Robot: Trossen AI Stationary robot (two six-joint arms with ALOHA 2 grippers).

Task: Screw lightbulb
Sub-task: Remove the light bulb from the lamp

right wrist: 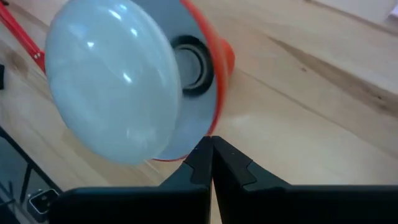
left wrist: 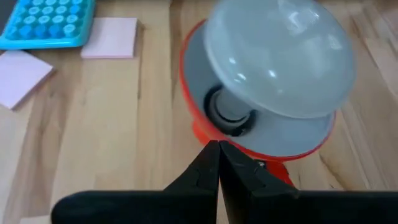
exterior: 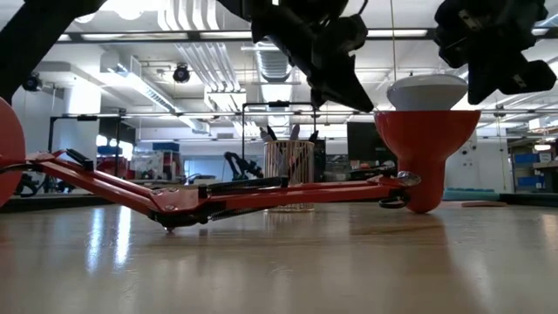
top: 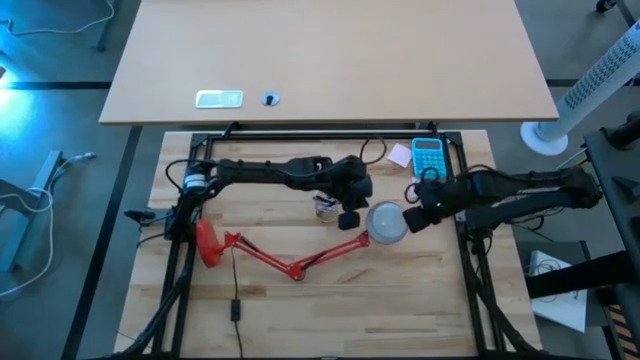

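Lightbulb [top: 386, 222]: sits dome-up in the mouth of the red lamp shade [exterior: 426, 144], right of the table's middle; the left wrist view shows its grey neck going down into the dark socket [left wrist: 229, 114] at a slight tilt. Neither gripper touches it.
Lamp: red desk lamp lying flat on the wooden table [top: 300, 310], folded arm [top: 295, 262] running left from the shade to the round red base [top: 207, 243] near the left edge.
Left gripper [top: 348, 219]: just left of the shade, above the table, apart from the bulb; its two dark fingers [left wrist: 219, 167] are pressed together with nothing between them.
Right gripper [top: 414, 217]: just right of the shade, close beside the bulb but not touching; fingers [right wrist: 211, 160] likewise pressed together and empty.
Copper-coloured wire holder: on the table just left of the left gripper, holding small dark things too small to identify.
Blue calculator [top: 428, 157]: far right part of the table, with pink sticky notes [top: 399, 155] just to its left.
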